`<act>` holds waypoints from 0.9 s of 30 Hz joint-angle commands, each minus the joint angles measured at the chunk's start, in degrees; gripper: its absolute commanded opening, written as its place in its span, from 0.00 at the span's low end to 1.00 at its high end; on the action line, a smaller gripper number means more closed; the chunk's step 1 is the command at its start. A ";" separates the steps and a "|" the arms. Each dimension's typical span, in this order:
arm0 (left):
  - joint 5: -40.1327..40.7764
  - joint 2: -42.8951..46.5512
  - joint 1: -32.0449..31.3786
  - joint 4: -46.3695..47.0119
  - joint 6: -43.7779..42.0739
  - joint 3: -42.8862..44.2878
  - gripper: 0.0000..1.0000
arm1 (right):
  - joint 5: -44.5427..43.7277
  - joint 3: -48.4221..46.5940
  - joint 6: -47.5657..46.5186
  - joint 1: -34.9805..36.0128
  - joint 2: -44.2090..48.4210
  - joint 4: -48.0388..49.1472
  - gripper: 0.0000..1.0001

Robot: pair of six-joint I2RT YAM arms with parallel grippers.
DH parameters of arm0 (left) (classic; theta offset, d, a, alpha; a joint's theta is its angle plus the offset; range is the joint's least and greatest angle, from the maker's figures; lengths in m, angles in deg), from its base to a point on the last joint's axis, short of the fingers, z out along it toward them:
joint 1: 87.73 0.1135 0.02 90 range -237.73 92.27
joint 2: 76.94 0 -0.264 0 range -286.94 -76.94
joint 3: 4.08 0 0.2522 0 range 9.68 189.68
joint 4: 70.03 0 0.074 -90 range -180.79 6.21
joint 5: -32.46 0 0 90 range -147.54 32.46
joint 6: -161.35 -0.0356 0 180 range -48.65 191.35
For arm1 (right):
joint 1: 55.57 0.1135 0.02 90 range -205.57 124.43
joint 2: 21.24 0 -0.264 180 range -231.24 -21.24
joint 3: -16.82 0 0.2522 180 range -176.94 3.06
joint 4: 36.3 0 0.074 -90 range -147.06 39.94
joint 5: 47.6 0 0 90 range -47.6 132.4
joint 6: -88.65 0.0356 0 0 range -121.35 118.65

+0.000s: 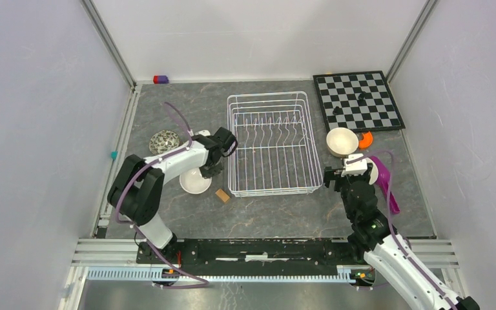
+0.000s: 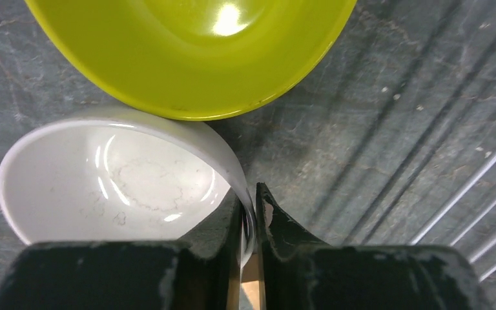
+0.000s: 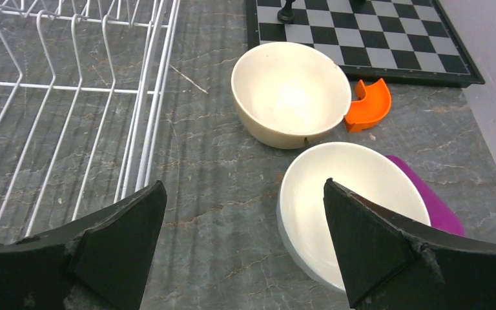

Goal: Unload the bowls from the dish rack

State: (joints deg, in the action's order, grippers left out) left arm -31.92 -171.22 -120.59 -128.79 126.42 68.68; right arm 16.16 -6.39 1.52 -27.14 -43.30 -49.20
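The white wire dish rack (image 1: 271,145) stands mid-table with no bowls in it. My left gripper (image 1: 214,169) is shut on the rim of a plain white bowl (image 2: 116,187), low at the table just left of the rack. This bowl also shows in the top view (image 1: 194,183). A lime-green bowl (image 2: 194,51) sits close beyond it. A cream-and-black patterned bowl (image 1: 164,141) lies further left. My right gripper (image 3: 243,184) is open and empty. Its right finger is over a second white bowl (image 3: 349,194). A beige bowl (image 3: 290,93) sits behind that. The pink-red speckled bowl is out of view.
A chessboard (image 1: 358,100) with pieces lies at the back right. An orange piece (image 3: 369,106) sits by the beige bowl and a purple object (image 3: 433,200) lies under the right white bowl. A small wooden block (image 1: 222,195) lies near the rack's front left corner.
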 commanded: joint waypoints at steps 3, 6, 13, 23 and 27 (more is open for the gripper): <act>1.97 -2.09 0.22 4.94 1.89 3.07 0.26 | -0.41 2.97 -5.62 -0.04 -1.03 7.68 0.98; 2.47 -0.36 0.25 4.53 1.65 2.96 0.41 | -0.55 3.63 -6.13 -0.08 -3.59 9.67 0.98; 3.02 6.05 0.25 3.16 -0.09 1.94 0.62 | -6.14 2.73 -3.68 -0.04 -11.11 13.14 0.98; 6.79 20.54 0.17 5.01 -5.75 -2.76 0.88 | -7.05 7.24 -9.93 -0.80 -11.41 25.86 0.98; 9.43 30.85 0.17 12.95 -11.45 -10.22 1.00 | -4.11 10.80 -11.56 -3.22 -13.53 33.03 0.97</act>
State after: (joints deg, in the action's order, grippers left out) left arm -27.63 -148.64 -120.55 -123.19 122.07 63.78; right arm 10.78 -0.03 -5.40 -28.28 -54.36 -22.09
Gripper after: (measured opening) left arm 0.951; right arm 0.977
